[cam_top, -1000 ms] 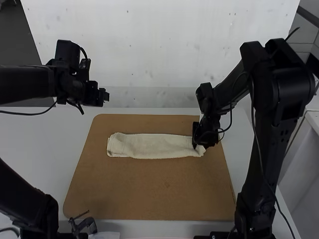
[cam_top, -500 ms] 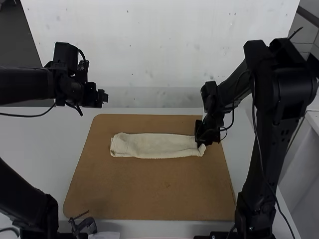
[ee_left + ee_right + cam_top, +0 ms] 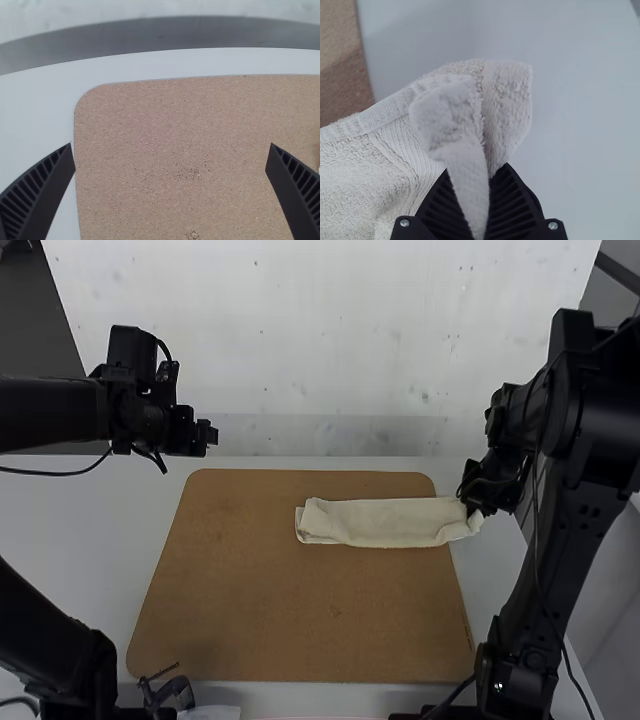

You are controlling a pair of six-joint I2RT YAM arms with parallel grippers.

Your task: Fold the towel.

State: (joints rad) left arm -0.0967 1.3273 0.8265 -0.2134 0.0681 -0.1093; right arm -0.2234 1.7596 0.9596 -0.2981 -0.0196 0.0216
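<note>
The cream terry towel lies in a long, narrow folded strip, mostly on the brown rectangular board; its right end runs past the board's right edge, over the white table. At its left end the edge of a lower layer peeks out, though the number of layers cannot be told.

The right gripper is clamped on that right end, covering part of it in the high view. In the right wrist view, black ribbed fingers pinch a bunched bit of cloth, which hides their tips and stands out beyond them in a rumpled double lobe.

The left gripper, well apart from the towel, is a dark shape in the high view, its fingers hard to make out there; the left wrist view shows them spread wide, both partly cut off.
</note>
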